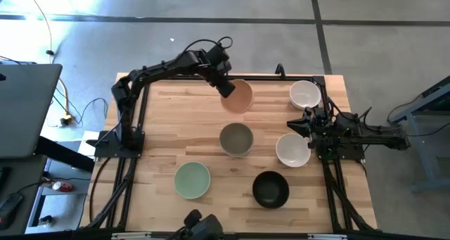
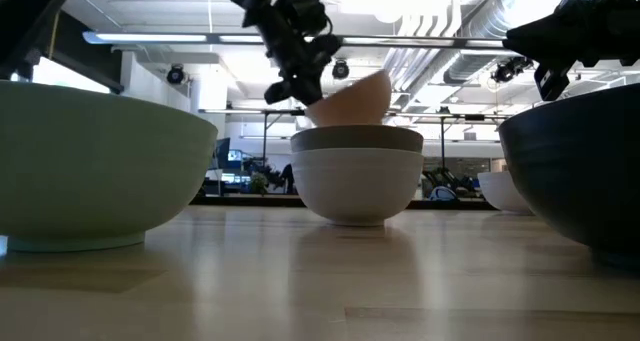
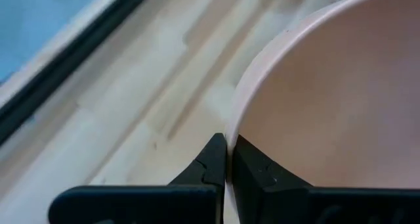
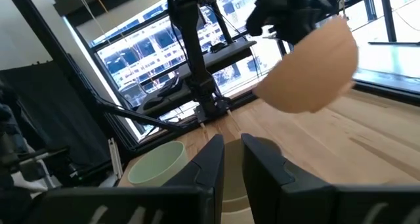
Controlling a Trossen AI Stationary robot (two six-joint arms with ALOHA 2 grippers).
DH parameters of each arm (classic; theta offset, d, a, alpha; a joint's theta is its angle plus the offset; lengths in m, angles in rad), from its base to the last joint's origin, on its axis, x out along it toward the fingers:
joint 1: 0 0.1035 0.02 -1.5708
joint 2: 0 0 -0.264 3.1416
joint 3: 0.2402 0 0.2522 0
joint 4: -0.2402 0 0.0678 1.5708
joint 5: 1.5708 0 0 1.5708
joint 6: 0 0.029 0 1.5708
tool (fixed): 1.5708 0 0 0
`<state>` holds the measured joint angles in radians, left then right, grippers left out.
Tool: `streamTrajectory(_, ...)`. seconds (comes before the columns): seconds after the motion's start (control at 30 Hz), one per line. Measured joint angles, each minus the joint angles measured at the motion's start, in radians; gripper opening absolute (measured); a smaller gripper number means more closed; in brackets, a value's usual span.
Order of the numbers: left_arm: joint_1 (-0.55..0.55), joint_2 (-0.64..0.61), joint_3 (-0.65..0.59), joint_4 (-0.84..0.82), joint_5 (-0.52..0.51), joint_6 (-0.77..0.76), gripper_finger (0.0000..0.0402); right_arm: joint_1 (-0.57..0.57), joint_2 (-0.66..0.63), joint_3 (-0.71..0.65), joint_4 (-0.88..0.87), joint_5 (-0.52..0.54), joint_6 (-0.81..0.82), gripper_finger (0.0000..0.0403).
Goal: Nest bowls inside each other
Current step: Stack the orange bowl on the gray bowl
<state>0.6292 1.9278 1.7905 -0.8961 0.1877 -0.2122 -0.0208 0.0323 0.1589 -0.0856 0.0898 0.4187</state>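
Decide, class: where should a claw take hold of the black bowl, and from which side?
Grip the rim of the black bowl, coming from straight above. It sits upright and open, so one finger probably fits inside and one outside the thin wall, as the left claw pinches the peach bowl.

Grey concrete floor (image 1: pixel 211 36) spreads all round the wooden table (image 1: pixel 176 113), crossed by dark seam lines. A laptop (image 1: pixel 24 110) sits well off beyond the table's edge on the left arm's side, a yellow cable (image 1: pixel 60 92) trailing near it. From table height, long strip lights (image 2: pixel 180 38) and silver ducts (image 2: pixel 480 21) run overhead. Behind, big windows (image 4: pixel 157 50) glow bright.
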Motion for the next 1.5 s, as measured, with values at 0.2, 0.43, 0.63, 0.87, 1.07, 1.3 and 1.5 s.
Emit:
streamTrajectory(0.2,-0.02,-0.022,0.0,-0.124,0.02,0.025,0.0,0.0,0.0,0.0,0.0,0.004,0.003,0.0044)
streamTrajectory(0.43,-0.069,-0.022,0.0,-0.166,0.05,0.029,0.0,0.0,0.0,0.0,0.0,0.003,0.003,0.0044)
streamTrajectory(0.63,-0.12,-0.022,0.0,-0.166,0.059,0.012,0.0,0.0,0.0,0.0,0.0,0.003,0.003,0.0044)
streamTrajectory(0.87,-0.152,-0.022,0.0,-0.168,0.059,-0.012,0.0,0.0,0.0,0.0,0.0,0.003,0.002,0.0044)
streamTrajectory(1.07,-0.18,-0.022,0.0,-0.182,0.055,-0.013,0.0,0.0,0.0,0.0,0.0,0.003,0.0,0.0044)
streamTrajectory(1.3,-0.207,-0.022,0.0,-0.185,0.042,-0.02,0.0,0.0,0.0,0.0,0.0,0.002,0.0,0.0044)
streamTrajectory(1.5,-0.219,-0.022,0.0,-0.188,0.035,-0.038,0.0,0.0,0.0,0.0,0.0,-0.004,0.0,0.0044)
